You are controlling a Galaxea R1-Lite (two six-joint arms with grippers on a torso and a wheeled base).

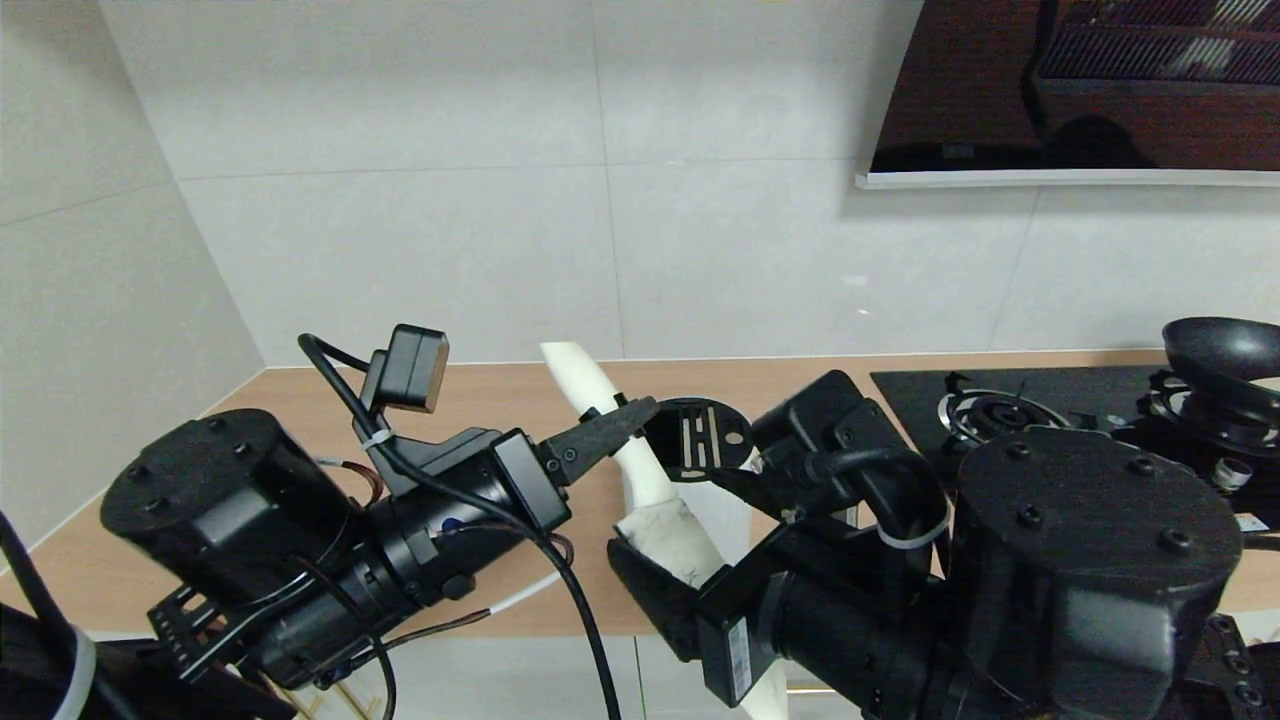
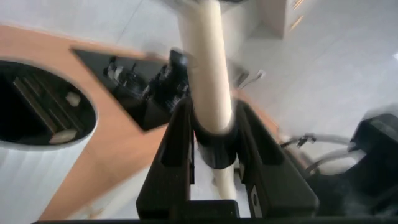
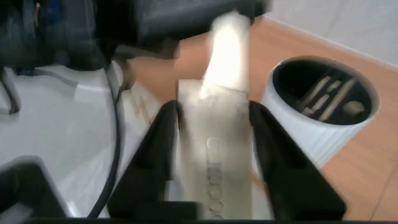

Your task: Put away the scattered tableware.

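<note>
Over a wooden surface [image 1: 480, 400] backed by grey wall tiles, holding one white utensil [image 1: 590, 385] clear of the wood in the left hand. Clamping the round cream handle with the left hand [image 1: 632, 425], fingers closed on either side of the shaft. Releasing the wider marbled section lower down with the right hand [image 1: 680, 530], fingers opening around its two edges.

Holding the long axis steep, with the handle end pointing up and away from both hands toward the wall, and the opposite end hanging below the right hand.

Locating the white ribbed holder [image 1: 705, 440], topped by a black slotted lid, standing on the surface just beyond the left hand's fingertips and slightly to their right, ahead of the right hand. Judging the left hand as the nearer to the lid.

Judging the coming move as depending on bringing the lower end over a slot while the left hand alone holds the shaft. Noting the stove [image 1: 1000, 410] and black pan [image 1: 1225, 350] well off to the right of the right hand, apart from the holder.
</note>
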